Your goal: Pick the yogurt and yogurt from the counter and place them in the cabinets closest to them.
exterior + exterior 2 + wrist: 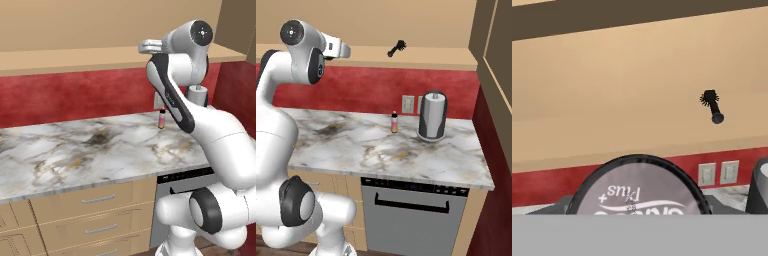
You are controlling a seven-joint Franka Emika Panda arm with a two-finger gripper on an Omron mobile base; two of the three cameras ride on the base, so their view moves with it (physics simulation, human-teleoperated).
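Pincer (637,209) is partly closed around the yogurt (637,186), as far as I can judge. In the hand view the round grey lid sits between the two dark tips (719,202) and reaches out to both of them. The cup is directly in front of the hand and very close to the camera. Its lid faces the camera, so the axis of the cup runs along the direction the pincer looks. The white print on the lid appears upside down in this view.

In the base views I see the hand raised high, level with the tan shelf board under the cabinets (406,20), well above the counter (381,145). The cup itself I cannot make out there.

Beyond the cup a small black brush (712,106) is against the tan panel. Lower down, on the counter, a slim pink-red bottle (394,122) stands upright. A tall silver-grey canister (432,116) stands near it, in front of the red wall (356,90) with two outlets (408,105).
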